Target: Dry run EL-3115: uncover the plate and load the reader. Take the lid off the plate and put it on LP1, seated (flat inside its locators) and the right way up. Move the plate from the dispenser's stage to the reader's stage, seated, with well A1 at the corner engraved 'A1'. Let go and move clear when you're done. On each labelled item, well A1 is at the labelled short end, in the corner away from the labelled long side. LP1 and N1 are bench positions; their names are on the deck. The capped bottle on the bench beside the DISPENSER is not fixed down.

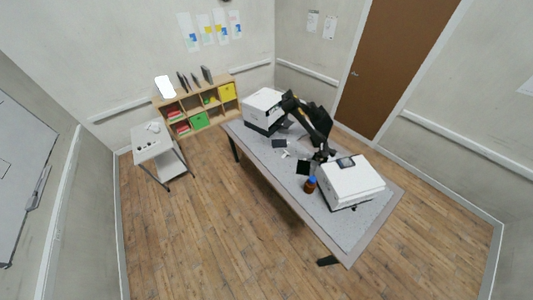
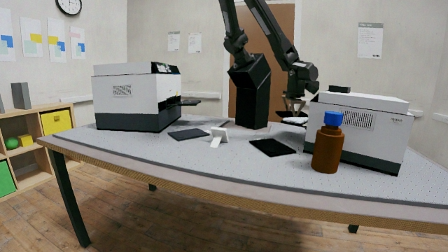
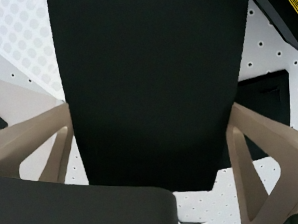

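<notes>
Our jaws (image 1: 321, 158) (image 2: 292, 113) are pinching the flat black lid (image 2: 282, 114) (image 3: 150, 95); we are carrying it level, clearing the white welled plate (image 2: 295, 120) (image 3: 31, 42) below them.

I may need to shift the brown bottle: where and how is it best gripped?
Probably round the upper body of the bottle, below its shoulder, jaws level, coming from the bench's long open edge. It stands upright, its body round and wider than the blue cap; the white machine blocks the opposite side.
</notes>
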